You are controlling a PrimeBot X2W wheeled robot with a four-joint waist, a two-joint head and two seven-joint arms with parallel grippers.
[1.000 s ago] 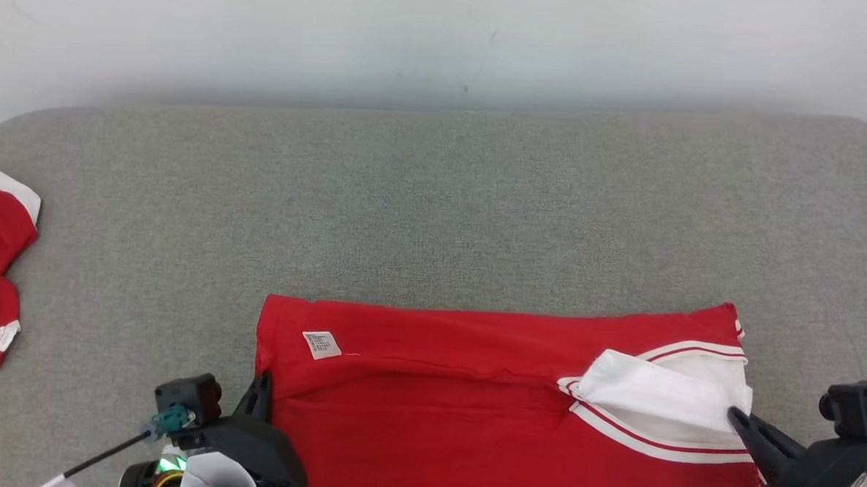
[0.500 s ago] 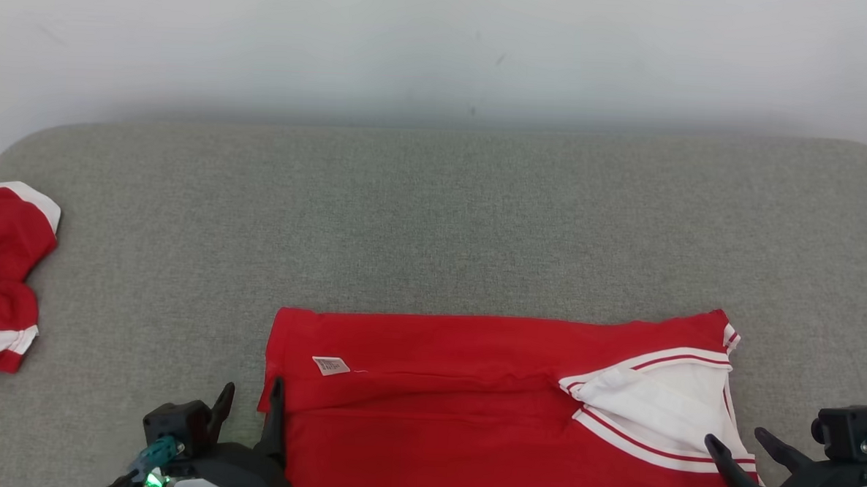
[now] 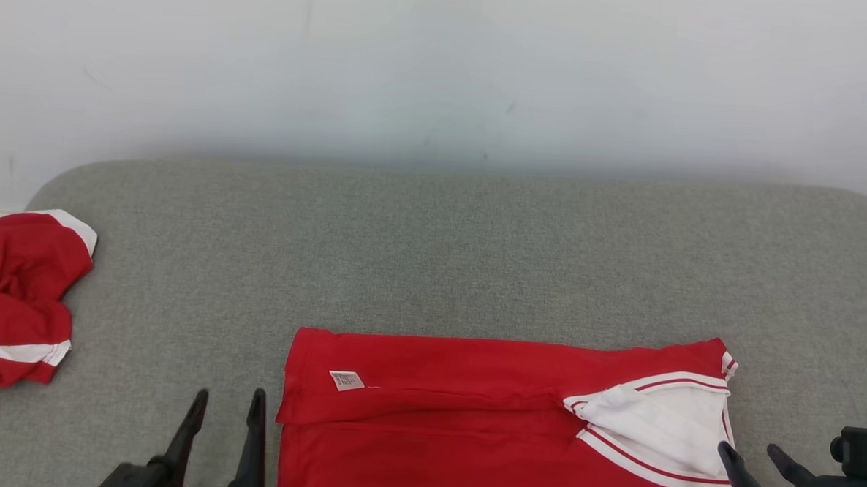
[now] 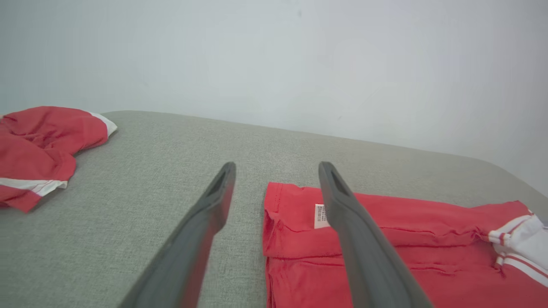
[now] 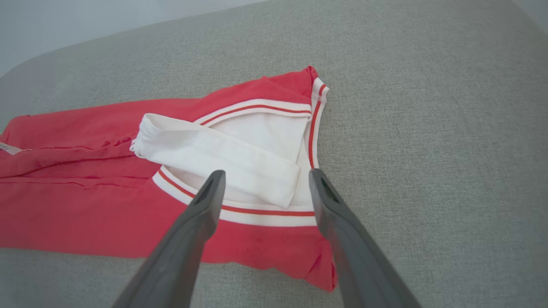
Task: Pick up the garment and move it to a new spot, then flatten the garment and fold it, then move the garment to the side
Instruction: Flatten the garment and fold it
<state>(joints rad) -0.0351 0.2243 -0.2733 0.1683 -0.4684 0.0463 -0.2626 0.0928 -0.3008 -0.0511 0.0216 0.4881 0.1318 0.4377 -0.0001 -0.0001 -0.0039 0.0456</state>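
Observation:
The garment (image 3: 463,398), red with white striped trim and a white folded sleeve at its right end, lies folded into a long band on the grey cushion (image 3: 433,258). A small white label (image 3: 347,380) shows near its left end. My left gripper (image 3: 227,404) stands open just left of the garment's left edge, holding nothing; in the left wrist view the garment (image 4: 385,239) lies under its right finger. My right gripper (image 3: 751,451) stands open at the garment's right end, above the white sleeve (image 5: 222,162) and clear of it.
A second crumpled red and white garment (image 3: 14,298) lies at the cushion's left edge, also seen as a red heap (image 4: 38,149) in the left wrist view. A pale wall (image 3: 441,68) rises behind the cushion. Bare cushion stretches behind and right of the folded garment.
Both grippers have opened and let go of the garment's ends, and the left one has then moved up and away. The white sleeve has settled flat. The camera has tilted up, shifting the whole picture down.

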